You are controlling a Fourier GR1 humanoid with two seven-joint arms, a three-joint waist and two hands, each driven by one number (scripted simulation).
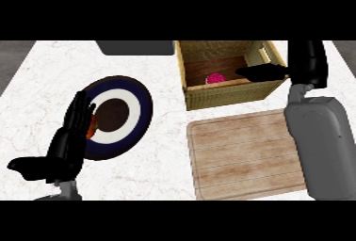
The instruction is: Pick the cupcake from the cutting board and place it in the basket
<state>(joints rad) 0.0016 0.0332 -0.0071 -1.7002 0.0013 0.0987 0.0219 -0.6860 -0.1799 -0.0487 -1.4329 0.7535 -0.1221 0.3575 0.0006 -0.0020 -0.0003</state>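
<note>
Right hand (262, 71) inside the basket (233, 96), pink cupcake (215, 78) lying on the basket floor.

At the upper right of the frame the right hand reaches into the wicker basket with fingers stretched out and relaxed, their tips just beside the cupcake, gripping nothing. Below the basket, at lower centre, the wooden cutting board (243, 157) lies bare on the white tabletop (163, 164). At lower left the left hand (69, 134) rests open, fingers up, over the edge of a dark blue and white plate (132, 106), with a bit of orange showing beside its fingers.
</note>
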